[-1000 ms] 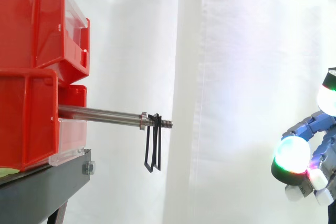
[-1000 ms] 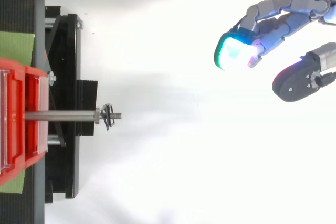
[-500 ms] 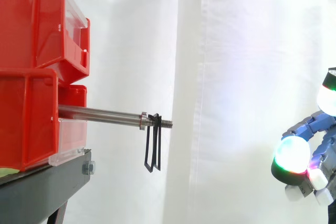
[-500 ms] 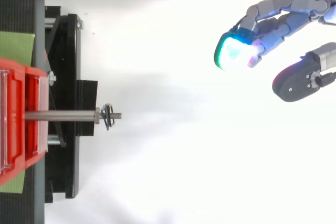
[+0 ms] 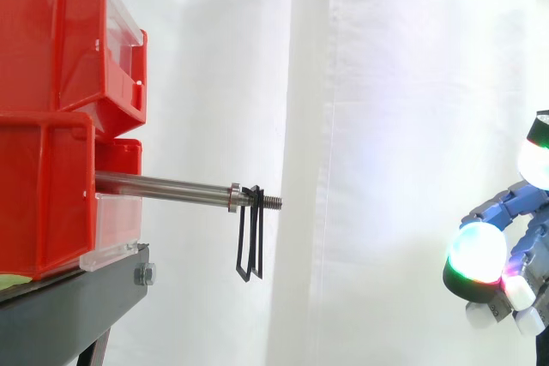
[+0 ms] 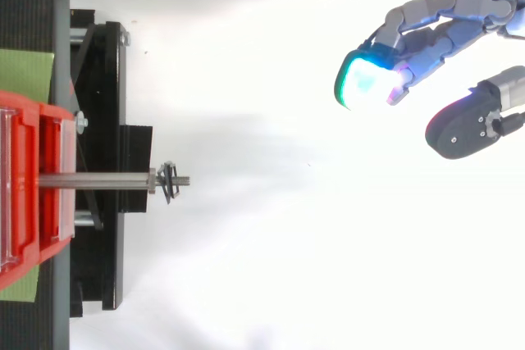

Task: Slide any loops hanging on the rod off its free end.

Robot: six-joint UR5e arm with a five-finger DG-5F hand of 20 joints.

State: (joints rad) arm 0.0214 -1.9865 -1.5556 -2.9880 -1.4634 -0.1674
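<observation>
- Jutting from the red bins (image 5: 51, 109) at left, the rod (image 5: 163, 186) points right.
- Black loops (image 5: 250, 242) hang just inside its threaded free end, not yet off.
- Hand (image 6: 435, 30) at far right, well apart, fingers relaxed, holding nothing.

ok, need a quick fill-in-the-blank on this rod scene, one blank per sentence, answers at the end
1. The loops hanging near the tip of the rod are ____ in colour.
2. The rod sticks out from stacked bins that are ____.
3. The hand is far from the loops and holds ____.
4. In the side view the hand sits at the ____ edge.

Missing words: black; red; nothing; right
</observation>
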